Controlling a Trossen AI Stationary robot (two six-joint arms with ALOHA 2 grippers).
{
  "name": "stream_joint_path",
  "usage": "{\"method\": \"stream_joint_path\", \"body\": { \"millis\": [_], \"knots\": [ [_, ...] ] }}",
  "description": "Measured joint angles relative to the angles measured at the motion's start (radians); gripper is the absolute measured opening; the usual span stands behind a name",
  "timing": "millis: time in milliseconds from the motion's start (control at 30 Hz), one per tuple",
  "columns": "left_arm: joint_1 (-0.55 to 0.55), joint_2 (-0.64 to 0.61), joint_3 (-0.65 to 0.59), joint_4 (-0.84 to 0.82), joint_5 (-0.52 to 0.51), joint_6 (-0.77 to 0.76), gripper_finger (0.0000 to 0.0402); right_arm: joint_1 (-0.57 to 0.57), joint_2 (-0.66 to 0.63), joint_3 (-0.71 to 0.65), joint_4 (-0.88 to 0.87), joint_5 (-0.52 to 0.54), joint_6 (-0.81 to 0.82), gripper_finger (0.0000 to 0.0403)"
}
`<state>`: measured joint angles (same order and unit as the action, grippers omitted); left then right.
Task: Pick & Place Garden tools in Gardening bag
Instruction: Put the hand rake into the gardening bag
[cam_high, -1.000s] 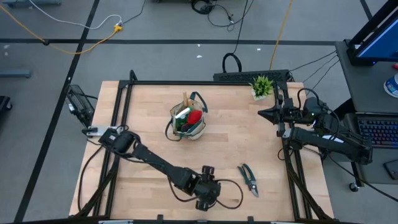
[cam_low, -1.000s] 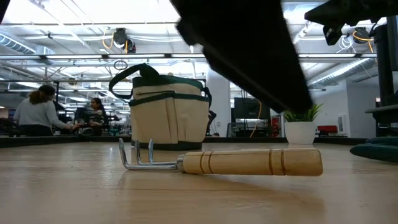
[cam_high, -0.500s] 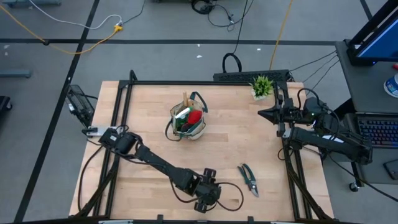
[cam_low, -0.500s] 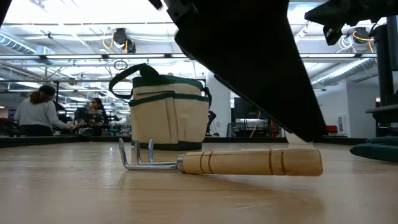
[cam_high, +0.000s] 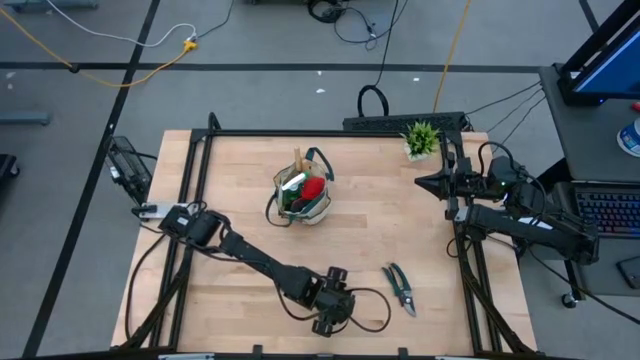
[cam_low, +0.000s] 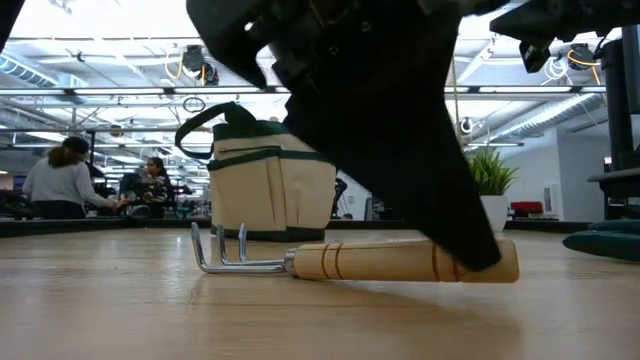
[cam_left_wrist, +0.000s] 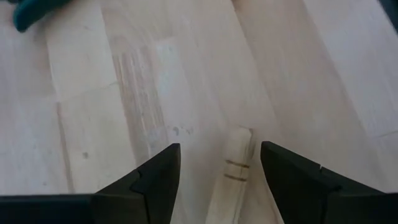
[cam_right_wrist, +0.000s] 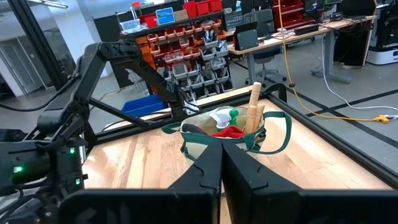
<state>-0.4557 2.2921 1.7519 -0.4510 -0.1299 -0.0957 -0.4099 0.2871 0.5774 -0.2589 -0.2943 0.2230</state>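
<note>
A silver rake with a wooden handle (cam_low: 400, 260) lies flat on the table near the front edge, its tines (cam_low: 215, 255) toward the bag. My left gripper (cam_left_wrist: 219, 149) is open and slants down over the handle's free end (cam_left_wrist: 235, 168), one finger on each side of it with a gap at both. In the high view my left gripper (cam_high: 333, 312) hides the rake. The beige gardening bag (cam_high: 303, 197) stands upright mid-table with a red glove and a wooden handle inside. Dark-handled pruning shears (cam_high: 402, 288) lie right of my left gripper. My right gripper (cam_high: 420, 183) waits shut at the right edge.
A small potted plant (cam_high: 421, 138) stands at the far right corner. A black frame rail (cam_high: 330, 133) runs along the table's far edge. Bare wood lies between the bag and the rake. People sit in the room behind the table (cam_low: 60, 180).
My left gripper has come down toward the rake's handle. In the low view its finger now reaches the level of the handle's free end, where before it hung above it. The rake has not moved.
</note>
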Motion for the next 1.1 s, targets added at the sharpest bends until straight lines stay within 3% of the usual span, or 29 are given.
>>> {"method": "stream_joint_path", "body": {
  "millis": [367,700,1100],
  "knots": [
    [-0.005,0.056,0.006,0.031,0.044,-0.011,0.0216,0.000,0.000,0.001,0.000,0.000,0.000,0.0000],
    [-0.003,0.060,0.004,0.033,0.057,-0.019,0.0069,0.000,0.000,0.001,-0.001,0.002,0.000,0.0000],
    [0.002,0.039,0.000,0.022,0.026,-0.121,0.0069,0.000,0.000,0.001,0.000,0.003,0.001,0.0000]
  ]
}}
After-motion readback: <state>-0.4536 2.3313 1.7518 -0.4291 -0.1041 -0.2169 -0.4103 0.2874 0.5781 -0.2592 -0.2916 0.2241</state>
